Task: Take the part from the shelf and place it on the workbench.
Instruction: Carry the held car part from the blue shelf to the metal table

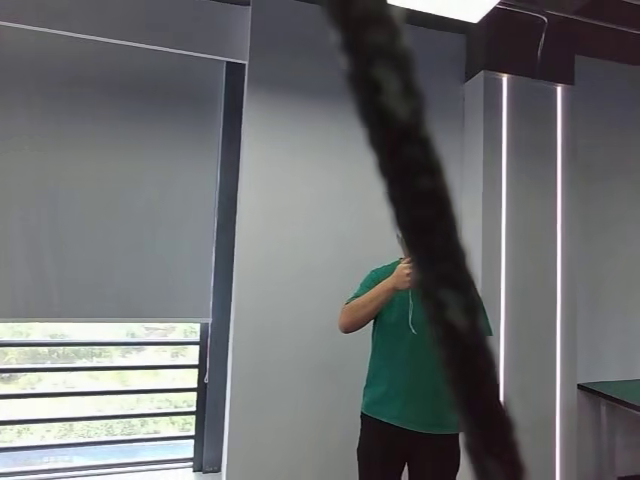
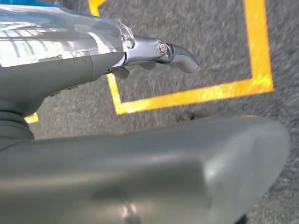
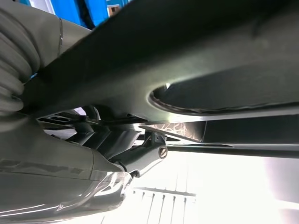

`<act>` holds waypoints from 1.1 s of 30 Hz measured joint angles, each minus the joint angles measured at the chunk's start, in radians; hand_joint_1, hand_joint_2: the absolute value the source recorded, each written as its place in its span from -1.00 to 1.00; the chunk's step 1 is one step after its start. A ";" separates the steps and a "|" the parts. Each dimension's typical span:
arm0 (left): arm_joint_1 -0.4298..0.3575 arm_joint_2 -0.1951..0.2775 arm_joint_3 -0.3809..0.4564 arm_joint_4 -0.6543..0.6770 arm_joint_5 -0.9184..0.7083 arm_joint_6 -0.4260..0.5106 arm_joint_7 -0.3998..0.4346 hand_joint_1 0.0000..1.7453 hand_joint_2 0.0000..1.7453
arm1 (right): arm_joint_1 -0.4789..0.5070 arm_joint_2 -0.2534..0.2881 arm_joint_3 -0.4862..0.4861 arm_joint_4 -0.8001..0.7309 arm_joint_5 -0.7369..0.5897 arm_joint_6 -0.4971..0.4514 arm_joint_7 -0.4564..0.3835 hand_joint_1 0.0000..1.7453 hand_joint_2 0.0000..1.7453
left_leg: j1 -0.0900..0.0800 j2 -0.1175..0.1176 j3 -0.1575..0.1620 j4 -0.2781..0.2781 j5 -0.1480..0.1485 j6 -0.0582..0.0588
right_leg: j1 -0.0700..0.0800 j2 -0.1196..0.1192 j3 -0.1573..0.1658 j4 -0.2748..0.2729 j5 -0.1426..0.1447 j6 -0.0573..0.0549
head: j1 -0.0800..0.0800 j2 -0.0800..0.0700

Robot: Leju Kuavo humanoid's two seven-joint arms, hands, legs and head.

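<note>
**A big dark part in the right hand, above a grey floor**

The left hand [image 2: 88, 56] is smooth, shiny and silver-grey. Its fingers [image 2: 176, 55] stick out straight and hold nothing. Under it is a rough grey floor [image 2: 211, 42] with bright yellow tape lines [image 2: 197, 93].

The right hand [image 3: 116, 149] presses its dark fingers up against a long, flat, dark part [image 3: 197, 60] with a curved opening. I cannot tell if it really grips it.

In the head view, a fuzzy black cable [image 1: 423, 230] hangs across a pale grey wall [image 1: 302, 200]. A person in a green shirt [image 1: 400, 350] stands there, beside a window blind [image 1: 106, 170].
</note>
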 joint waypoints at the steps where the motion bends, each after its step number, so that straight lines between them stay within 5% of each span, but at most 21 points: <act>1: 0.000 0.002 0.000 0.000 0.002 0.002 0.000 -1.00 1.00 | -0.003 0.002 0.002 0.000 0.000 0.001 0.000 1.00 1.00 | 0.001 0.009 0.004 -0.004 0.000 0.005 | 0.000 -0.023 -0.016 0.035 -0.021 0.005 | 0.000 0.000; 3: 0.004 0.006 0.000 0.000 0.005 0.005 -0.002 -1.00 1.00 | -0.007 0.007 0.004 0.001 0.000 0.002 0.000 1.00 1.00 | -0.001 0.029 0.008 -0.006 -0.003 0.012 | -0.004 -0.062 -0.078 0.158 -0.075 0.013 | 0.000 0.000; 5: 0.006 0.010 0.000 0.000 0.006 0.007 -0.005 -1.00 1.00 | -0.007 0.011 0.006 0.002 -0.001 0.004 0.000 1.00 1.00 | -0.002 0.049 0.011 -0.006 -0.008 0.013 | -0.009 -0.072 -0.129 0.249 -0.096 0.019 | 0.000 0.000; 7: 0.006 0.012 0.000 0.000 0.008 0.008 -0.010 -1.00 1.00 | -0.007 0.015 0.006 0.003 -0.001 0.005 -0.002 1.00 1.00 | -0.002 0.066 0.018 -0.006 -0.014 0.011 | -0.010 -0.081 -0.109 0.195 -0.045 0.019 | 0.000 0.000; 10: 0.006 0.016 0.000 0.000 0.010 0.008 -0.016 -1.00 1.00 | -0.011 0.024 0.007 0.003 -0.001 0.006 -0.008 1.00 1.00 | -0.004 0.088 0.032 -0.007 -0.025 0.000 | 0.002 -0.129 -0.020 0.010 0.035 0.005 | 0.000 0.000; 13: 0.005 0.020 0.000 0.000 0.012 0.008 -0.018 -1.00 1.00 | -0.014 0.028 0.009 0.004 -0.001 0.007 -0.010 1.00 1.00 | -0.005 0.113 0.043 -0.014 -0.031 -0.017 | 0.012 -0.126 -0.007 -0.024 0.035 -0.010 | 0.000 0.000; 15: 0.002 0.023 0.000 0.000 0.014 0.008 -0.020 -1.00 1.00 | -0.015 0.031 0.009 0.004 -0.001 0.008 -0.012 1.00 1.00 | -0.004 0.103 0.048 -0.007 -0.044 -0.026 | 0.008 -0.108 0.003 -0.037 0.040 -0.021 | 0.000 0.000; 18: 0.002 0.029 0.000 0.000 0.014 0.008 -0.024 -1.00 1.00 | -0.022 0.039 0.010 0.010 -0.001 0.011 -0.016 1.00 1.00 | -0.004 0.052 -0.019 0.131 -0.114 -0.028 | 0.003 -0.082 0.013 -0.049 0.043 -0.036 | 0.000 0.000; 20: 0.006 0.033 0.000 0.000 0.014 0.007 -0.025 -1.00 1.00 | -0.023 0.042 0.011 0.018 -0.001 0.012 -0.016 1.00 1.00 | -0.005 0.043 -0.080 0.232 -0.140 -0.030 | 0.005 -0.059 0.015 -0.048 0.041 -0.038 | 0.000 0.000; 22: 0.008 0.038 0.000 0.000 0.014 0.007 -0.028 -1.00 1.00 | -0.025 0.043 0.011 0.027 -0.002 0.012 -0.017 1.00 1.00 | -0.004 0.040 -0.084 0.206 -0.094 -0.031 | 0.004 -0.034 0.018 -0.045 0.037 -0.037 | 0.000 0.000; 25: 0.007 0.042 0.000 0.000 0.014 0.004 -0.032 -1.00 1.00 | -0.033 0.047 0.012 0.038 -0.005 0.012 -0.019 1.00 1.00 | 0.005 -0.008 -0.023 0.041 0.001 -0.032 | 0.003 0.001 0.016 -0.028 0.024 -0.024 | 0.000 0.000; 27: 0.007 0.043 0.000 0.000 0.014 0.003 -0.032 -1.00 1.00 | -0.039 0.049 0.012 0.045 -0.008 0.011 -0.019 1.00 1.00 | 0.006 -0.033 -0.012 0.012 0.003 -0.026 | 0.001 0.019 0.006 -0.018 0.021 -0.015 | -0.001 0.000; 29: 0.005 0.041 0.000 0.000 0.014 0.002 -0.032 -1.00 1.00 | -0.040 0.049 0.012 0.049 -0.012 0.010 -0.020 1.00 1.00 | 0.005 -0.018 -0.009 0.008 0.002 -0.015 | -0.003 0.033 0.003 -0.018 0.020 -0.006 | -0.001 0.000; 31: 0.000 0.040 0.000 -0.001 0.014 0.001 -0.033 -1.00 1.00 | -0.041 0.047 0.011 0.052 -0.014 0.010 -0.020 1.00 1.00 | 0.006 -0.001 -0.002 0.002 0.002 -0.003 | -0.003 0.003 -0.009 0.011 -0.001 0.003 | -0.001 0.000; 33: 0.001 0.040 0.000 -0.001 0.015 0.000 -0.035 -1.00 1.00 | -0.042 0.046 0.011 0.053 -0.016 0.009 -0.020 1.00 1.00 | 0.005 0.019 0.005 -0.001 -0.001 0.004 | -0.004 -0.049 -0.059 0.115 -0.051 0.012 | -0.001 0.000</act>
